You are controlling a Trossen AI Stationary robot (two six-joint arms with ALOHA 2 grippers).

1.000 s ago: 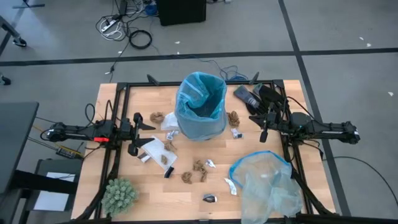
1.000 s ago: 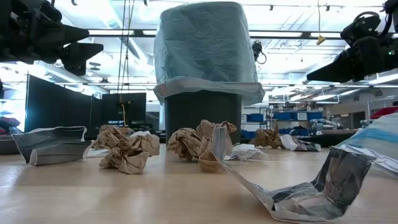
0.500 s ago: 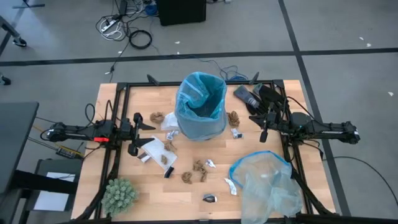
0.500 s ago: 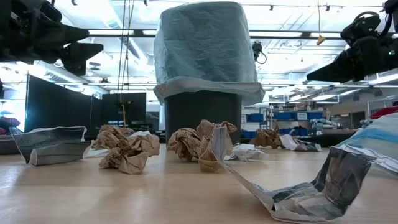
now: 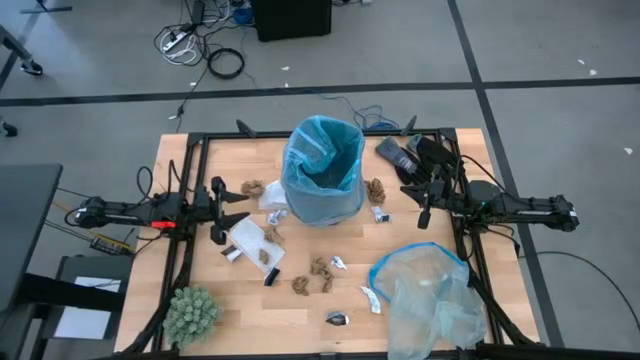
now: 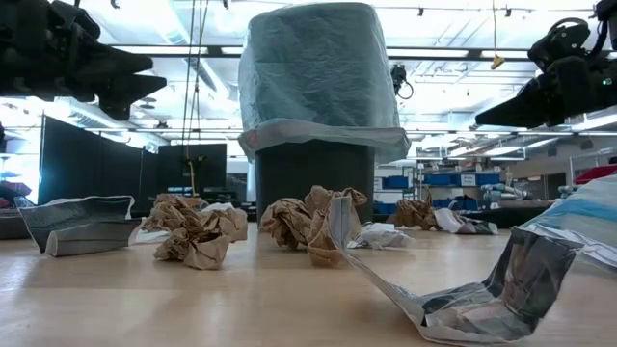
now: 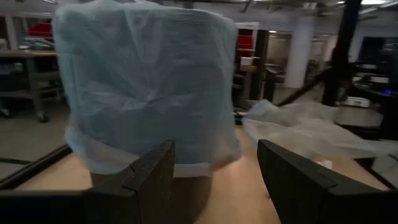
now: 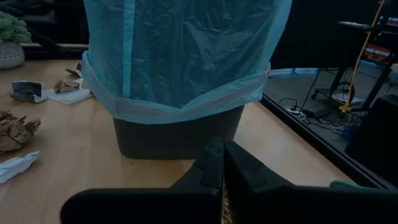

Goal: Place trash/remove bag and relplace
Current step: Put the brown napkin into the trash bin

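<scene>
Trash [image 5: 318, 274] litters wooden table [image 5: 200, 270]; room seemingly workshop.

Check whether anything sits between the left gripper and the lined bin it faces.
Nothing visible blocks it. The left gripper is open and raised above the table, looking straight at the blue bag on the bin. The brown paper wads and white scraps lie lower, on the tabletop.

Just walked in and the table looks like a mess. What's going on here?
A two-armed robot is at a bin lined with a blue bag, with trash scattered on the table around it. Neither gripper holds anything. The left gripper hangs open left of the bin, above the scraps. The right gripper is shut, raised to the bin's right. A second, paler bag lies near the right corner.
</scene>
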